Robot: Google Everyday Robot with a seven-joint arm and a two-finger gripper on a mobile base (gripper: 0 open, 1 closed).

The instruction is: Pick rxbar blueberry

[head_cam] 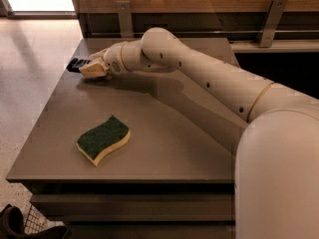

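The rxbar blueberry (75,64) is a small dark flat bar at the far left edge of the grey table (164,133). My gripper (86,67) is at the bar, low over the table. Its tan fingers (94,69) are closed around the bar's right end, and the bar's left end sticks out past them. The white arm reaches in from the lower right across the table.
A green-and-yellow sponge (103,139) lies at the front left of the table. A wooden wall with metal brackets (123,15) runs along the back. The table's left edge drops to the floor (30,83). A dark wire basket (25,225) sits at the lower left.
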